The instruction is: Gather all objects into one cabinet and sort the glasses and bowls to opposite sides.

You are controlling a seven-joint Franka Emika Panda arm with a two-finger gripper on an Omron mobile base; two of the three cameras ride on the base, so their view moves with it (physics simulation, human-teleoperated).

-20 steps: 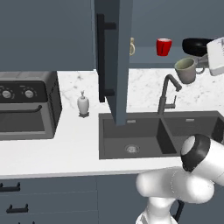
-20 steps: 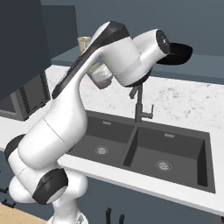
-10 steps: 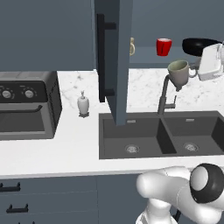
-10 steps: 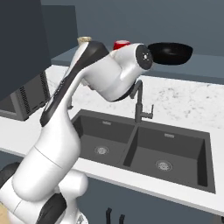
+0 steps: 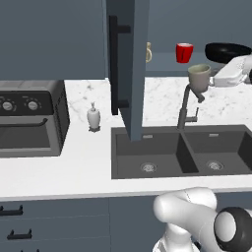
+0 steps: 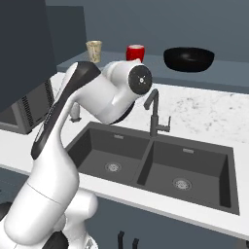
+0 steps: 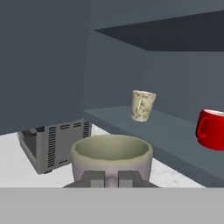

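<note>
Gripper: the gripper [image 5: 212,81] sits at the right edge of the left base frame, level with the tap top; jaws pinched close together on the beige-grey mug [image 5: 199,78], taking it by its handle side.
Mug in hand view: the mug's open mouth sits bottom centre, just above the fingertips [image 7: 93,178]; upright, nothing visible inside.
Mug position: in the air in front of the open cabinet [image 5: 129,59], a little below its shelf [image 7: 144,127] edge, above the tap [image 5: 188,106]. Not yet on the shelf.
Red cup: the red cup [image 5: 184,52] stands upright on the shelf, upper centre-right of the left base frame.
Black bowl: the black bowl [image 6: 188,59] rests on the same shelf, toward the upper right of the right base frame, apart from the red cup.
Other item on shelf: a pale patterned tumbler [image 7: 143,105] stands upper centre in the hand view, left of the red cup.
Counter: soap dispenser [image 5: 93,117] and toaster oven [image 5: 29,118] at left; double sink [image 6: 151,165] below.
Progress (judgement): cup and bowl look already gathered; the mug is the last one, in transit.
Left to do (judgement): set the mug down on the cup's side, away from the bowl, then release.
</note>
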